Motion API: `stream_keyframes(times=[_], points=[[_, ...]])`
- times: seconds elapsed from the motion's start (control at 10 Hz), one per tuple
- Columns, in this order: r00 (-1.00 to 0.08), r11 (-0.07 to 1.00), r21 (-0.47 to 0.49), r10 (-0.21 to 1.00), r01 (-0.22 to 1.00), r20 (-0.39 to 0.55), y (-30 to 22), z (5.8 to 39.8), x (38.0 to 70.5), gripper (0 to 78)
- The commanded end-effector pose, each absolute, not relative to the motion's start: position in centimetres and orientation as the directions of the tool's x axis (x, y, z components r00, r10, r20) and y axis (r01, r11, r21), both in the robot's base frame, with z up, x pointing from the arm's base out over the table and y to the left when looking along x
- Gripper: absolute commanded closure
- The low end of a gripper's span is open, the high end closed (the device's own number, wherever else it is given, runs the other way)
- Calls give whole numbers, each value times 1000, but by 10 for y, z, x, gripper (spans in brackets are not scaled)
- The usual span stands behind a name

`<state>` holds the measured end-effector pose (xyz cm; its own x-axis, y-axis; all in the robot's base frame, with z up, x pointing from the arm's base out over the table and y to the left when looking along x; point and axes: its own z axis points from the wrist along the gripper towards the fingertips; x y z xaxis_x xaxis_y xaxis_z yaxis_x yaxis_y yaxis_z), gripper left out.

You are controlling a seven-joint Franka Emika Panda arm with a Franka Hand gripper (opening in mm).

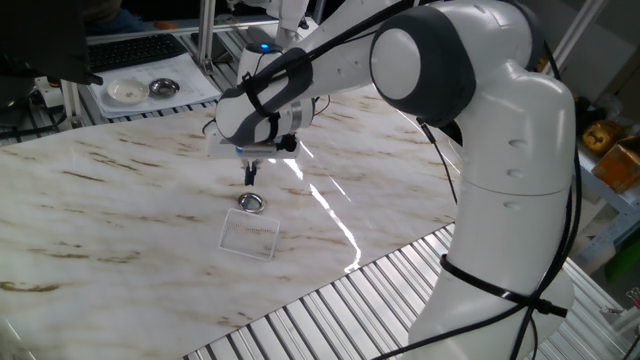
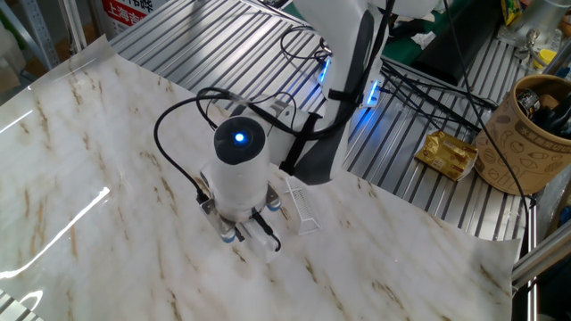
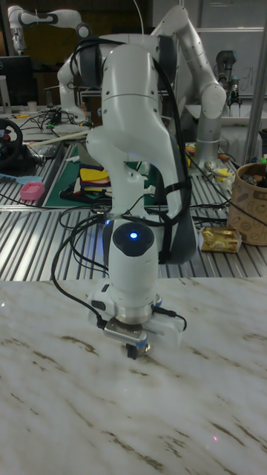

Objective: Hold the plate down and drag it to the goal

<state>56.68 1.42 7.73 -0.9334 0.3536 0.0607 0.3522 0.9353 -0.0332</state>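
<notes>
The plate (image 1: 252, 203), a small shiny silver disc, lies on the marble table just past the far edge of the goal (image 1: 250, 237), a faint clear rounded square. My gripper (image 1: 250, 178) hangs a little above the plate, not touching it, with its fingers shut together and nothing between them. In the other fixed view the white wrist covers the plate, and the goal (image 2: 303, 209) shows just to the right of the hand. The tall fixed view shows the gripper (image 3: 136, 349) pointing down at the marble, with the plate partly in sight by the fingers.
A tray (image 1: 190, 98) at the back left holds a white dish (image 1: 127, 91) and a metal bowl (image 1: 163, 88). Ribbed metal flooring (image 1: 330, 310) borders the marble's near edge. Cables (image 2: 419, 85), a gold packet (image 2: 449, 153) and a brown cup (image 2: 535, 134) lie beside the robot base.
</notes>
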Motion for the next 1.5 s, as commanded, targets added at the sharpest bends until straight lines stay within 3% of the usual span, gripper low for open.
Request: stream_keyframes(times=[0.1, 1.5], points=[[-934, 935, -30, 354, 353, 46, 15, 73, 571, 776], [-936, 937, -20, 350, 349, 32, 11, 55, 551, 776]])
